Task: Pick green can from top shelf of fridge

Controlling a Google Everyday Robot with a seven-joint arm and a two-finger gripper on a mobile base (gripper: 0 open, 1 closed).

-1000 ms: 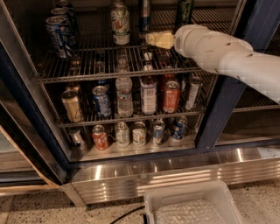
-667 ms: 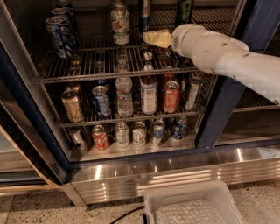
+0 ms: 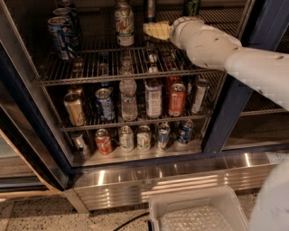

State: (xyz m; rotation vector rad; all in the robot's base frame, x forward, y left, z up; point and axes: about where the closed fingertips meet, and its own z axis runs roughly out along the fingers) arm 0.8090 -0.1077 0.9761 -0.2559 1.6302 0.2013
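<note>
The fridge (image 3: 180, 173) stands open in front of me. The green can (image 3: 192, 7) stands at the back right of the top shelf (image 3: 90, 67), cut off by the top edge of the view. My gripper (image 3: 157, 30) is over the top shelf, reaching in from the right on a white arm (image 3: 216, 47). It sits left of and in front of the green can, apart from it, and beside a whitish can with a green and red label (image 3: 124, 23). Blue-and-white striped cans (image 3: 63, 30) stand at the shelf's left.
A dark bottle (image 3: 151, 9) stands behind the gripper. The lower rack holds bottles and an orange can (image 3: 177, 99); several cans (image 3: 144, 137) line the bottom. The dark blue door frame (image 3: 266, 27) is at the right. A white bin (image 3: 198, 212) sits on the floor.
The gripper and arm have moved a little to the left and deeper over the top shelf. The cans have not moved.
</note>
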